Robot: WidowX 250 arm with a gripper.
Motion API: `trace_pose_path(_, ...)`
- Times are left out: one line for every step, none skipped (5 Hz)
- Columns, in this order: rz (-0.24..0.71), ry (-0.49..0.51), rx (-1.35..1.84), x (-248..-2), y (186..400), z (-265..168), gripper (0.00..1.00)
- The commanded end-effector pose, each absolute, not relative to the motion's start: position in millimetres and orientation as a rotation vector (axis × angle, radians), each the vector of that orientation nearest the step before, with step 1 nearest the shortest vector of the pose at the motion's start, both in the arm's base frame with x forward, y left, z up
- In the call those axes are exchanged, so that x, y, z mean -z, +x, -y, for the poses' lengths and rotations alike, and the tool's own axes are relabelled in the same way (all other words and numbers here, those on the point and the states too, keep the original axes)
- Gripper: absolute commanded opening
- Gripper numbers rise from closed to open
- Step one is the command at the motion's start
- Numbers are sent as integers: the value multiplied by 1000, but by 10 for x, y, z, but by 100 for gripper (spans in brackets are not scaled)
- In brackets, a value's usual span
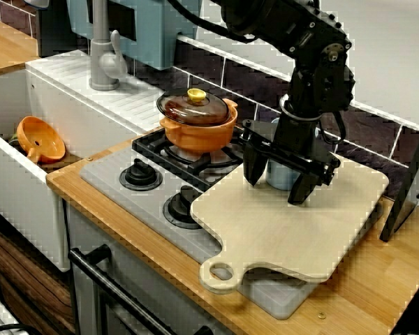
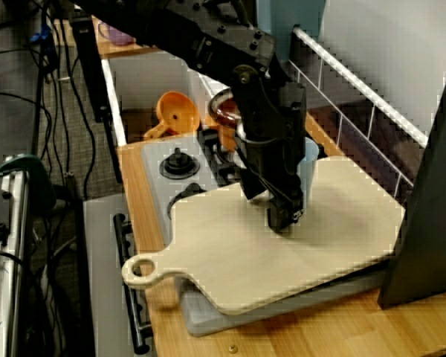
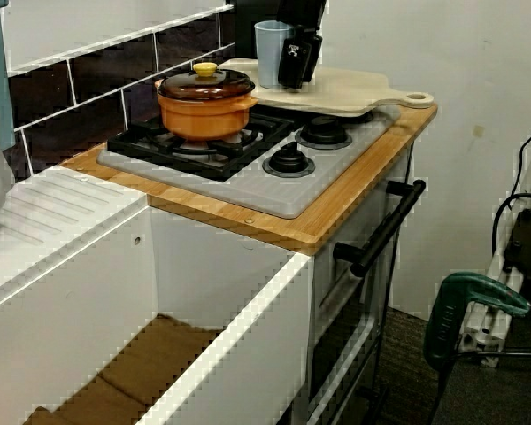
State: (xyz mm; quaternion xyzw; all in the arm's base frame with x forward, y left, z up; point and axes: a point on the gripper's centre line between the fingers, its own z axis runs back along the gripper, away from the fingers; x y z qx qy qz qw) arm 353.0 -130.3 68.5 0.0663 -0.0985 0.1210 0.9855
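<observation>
Board point(image 1: 293, 230) over stove point(image 1: 108, 183), wooden counter point(image 1: 366, 293)

Toy kitchen: stove point(image 1: 153, 188), sink point(image 1: 28, 150), faucet point(image 1: 105, 59).

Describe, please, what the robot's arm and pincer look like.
The arm is black all over, built of bulky, jointed segments. A pale ring circles the wrist, and a thin black cable loops beside it. The pincer is black too, with two broad, flat fingers.
</observation>
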Motion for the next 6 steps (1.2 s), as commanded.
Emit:
trace_pose_path(239,114,-257,-806,3657,1251,100)
trace_pose_path(239,116,-266,-810,3741,1219,100)
trace_pose_path(241,117,-272,-828,3802,1192,100)
trace_pose_path(243,113,-276,-868,3851,1160,100)
trace_pose_path(241,112,-282,-892,3914,1117,100)
trace_pose_path(233,104,-291,-918,3958,1077,100)
